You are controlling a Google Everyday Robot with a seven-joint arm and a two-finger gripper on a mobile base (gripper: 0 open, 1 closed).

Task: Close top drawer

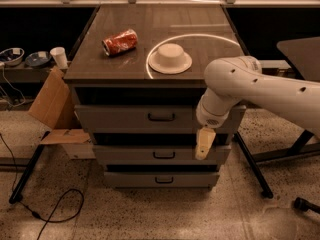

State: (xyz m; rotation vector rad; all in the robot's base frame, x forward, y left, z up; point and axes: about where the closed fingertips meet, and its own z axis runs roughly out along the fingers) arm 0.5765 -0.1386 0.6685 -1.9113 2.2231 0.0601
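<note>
The top drawer (pixel 125 119) is a wide grey front with a small dark handle (pixel 161 117), the uppermost of three in the cabinet. It stands a little out from the cabinet, with a dark gap above it under the countertop. My gripper (pixel 204 145) hangs pointing down from the white arm (pixel 250 84). It is in front of the drawer's right end, and its tip is level with the second drawer front (pixel 150 155). It holds nothing that I can see.
A red can (pixel 120 42) lies on the countertop next to an upturned white bowl (pixel 170 58). A cardboard box (pixel 50 106) leans at the cabinet's left. A dark table leg (pixel 252 166) stands at the right. A black cable (pixel 55 209) lies on the floor.
</note>
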